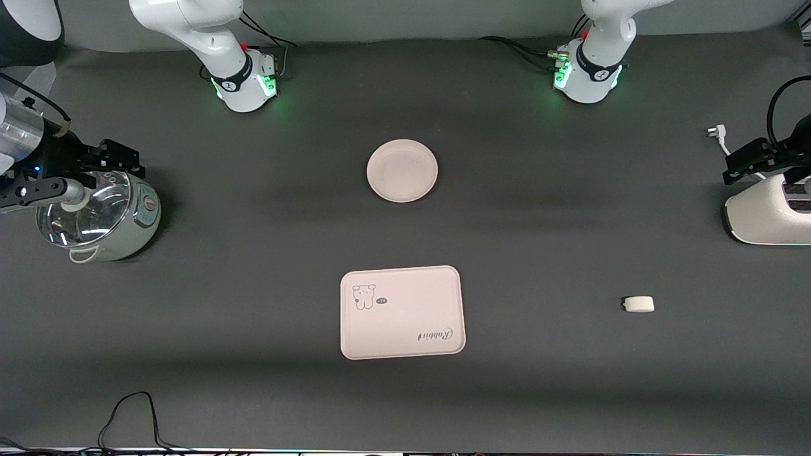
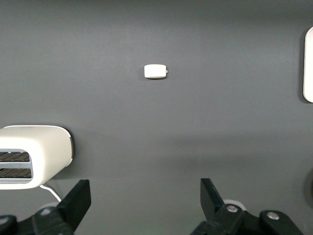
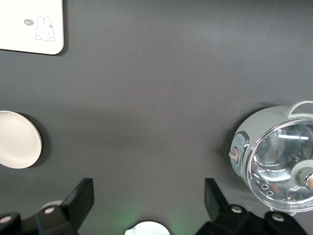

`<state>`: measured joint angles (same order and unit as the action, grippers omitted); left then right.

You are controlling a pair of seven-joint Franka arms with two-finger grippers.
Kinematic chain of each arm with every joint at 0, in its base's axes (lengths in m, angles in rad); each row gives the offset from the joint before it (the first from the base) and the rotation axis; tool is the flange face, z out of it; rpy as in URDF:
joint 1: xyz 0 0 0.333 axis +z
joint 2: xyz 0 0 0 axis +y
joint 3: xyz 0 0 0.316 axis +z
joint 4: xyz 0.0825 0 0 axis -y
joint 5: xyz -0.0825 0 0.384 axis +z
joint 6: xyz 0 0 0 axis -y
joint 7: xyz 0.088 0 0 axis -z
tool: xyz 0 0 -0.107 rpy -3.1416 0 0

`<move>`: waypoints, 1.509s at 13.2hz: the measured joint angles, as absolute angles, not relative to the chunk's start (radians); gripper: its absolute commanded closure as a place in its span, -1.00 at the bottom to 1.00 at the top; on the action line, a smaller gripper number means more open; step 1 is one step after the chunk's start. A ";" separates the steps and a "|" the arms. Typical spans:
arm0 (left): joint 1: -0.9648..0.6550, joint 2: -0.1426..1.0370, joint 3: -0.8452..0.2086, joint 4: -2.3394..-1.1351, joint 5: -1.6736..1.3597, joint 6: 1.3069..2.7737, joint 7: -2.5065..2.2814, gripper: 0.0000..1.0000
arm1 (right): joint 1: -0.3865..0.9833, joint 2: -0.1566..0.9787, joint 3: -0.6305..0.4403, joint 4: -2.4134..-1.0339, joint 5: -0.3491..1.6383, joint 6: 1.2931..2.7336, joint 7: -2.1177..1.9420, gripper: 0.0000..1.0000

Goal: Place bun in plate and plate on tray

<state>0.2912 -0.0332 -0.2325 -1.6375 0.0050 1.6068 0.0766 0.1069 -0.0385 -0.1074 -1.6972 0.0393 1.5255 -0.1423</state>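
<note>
The round cream plate lies empty mid-table, and it also shows in the right wrist view. The cream-pink tray lies nearer the front camera than the plate; parts of it show in the right wrist view and the left wrist view. The small white bun lies on the table toward the left arm's end, and it also shows in the left wrist view. My left gripper is open and empty over the toaster. My right gripper is open and empty over the pot.
A white toaster stands at the left arm's end, with a white plug and cable beside it. A pale green pot with a glass lid stands at the right arm's end. A black cable lies at the front edge.
</note>
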 measured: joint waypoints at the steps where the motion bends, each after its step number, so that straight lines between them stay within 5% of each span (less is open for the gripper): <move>1: 0.291 -0.033 -0.233 -1.636 0.005 1.607 0.077 -1.00 | 0.107 -0.039 -0.110 -1.697 0.045 1.521 -0.139 -1.00; 8: 0.292 0.054 -0.231 -1.644 0.030 1.712 0.101 -1.00 | 0.106 -0.039 -0.110 -1.697 0.067 1.508 -0.133 -1.00; 14: 0.270 0.423 -0.233 -1.653 0.075 2.126 0.102 -1.00 | 0.107 -0.007 -0.103 -1.671 0.070 1.507 -0.133 -1.00; 20: 0.236 0.693 -0.229 -1.645 0.209 2.352 0.067 -1.00 | 0.152 0.243 -0.092 -1.518 0.075 1.513 -0.133 -1.00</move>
